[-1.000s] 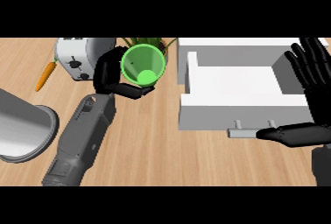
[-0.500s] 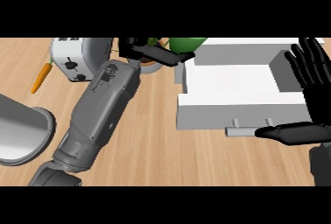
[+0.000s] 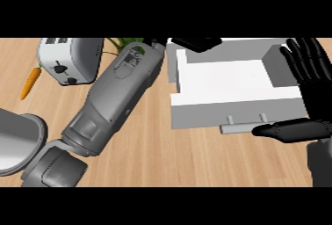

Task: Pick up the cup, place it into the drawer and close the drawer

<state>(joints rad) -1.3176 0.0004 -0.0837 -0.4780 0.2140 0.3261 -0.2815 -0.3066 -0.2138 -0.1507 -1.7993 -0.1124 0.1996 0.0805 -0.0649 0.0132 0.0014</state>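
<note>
A: Left hand?
B: Left hand (image 3: 194,43) is at the bench's (image 3: 194,162) far edge, over the far left corner of the drawer (image 3: 233,110). Only dark fingers show, cut off by the view's top. Can't tell if they're apart or clamped on anything.
A: Cup?
B: Doesn't show. Can't tell where it is.
A: Drawer?
B: White, pulled open, far right part of the bench, handle (image 3: 243,128) on the near side.
A: Right hand?
B: Right hand (image 3: 316,94) is at the right edge, fingers straight, spread and pointing up. It's resting and holds nothing. Thumb tip is at the handle's right end, contact unclear.
A: The rest?
B: Left forearm (image 3: 110,101) runs diagonally from near left to far middle. Toaster (image 3: 68,59) is far left, carrot (image 3: 29,83) just beside it at the left edge. Grey pot (image 3: 16,140) is at the near left edge. Green leaves (image 3: 117,42) are at the far edge by the forearm.
</note>
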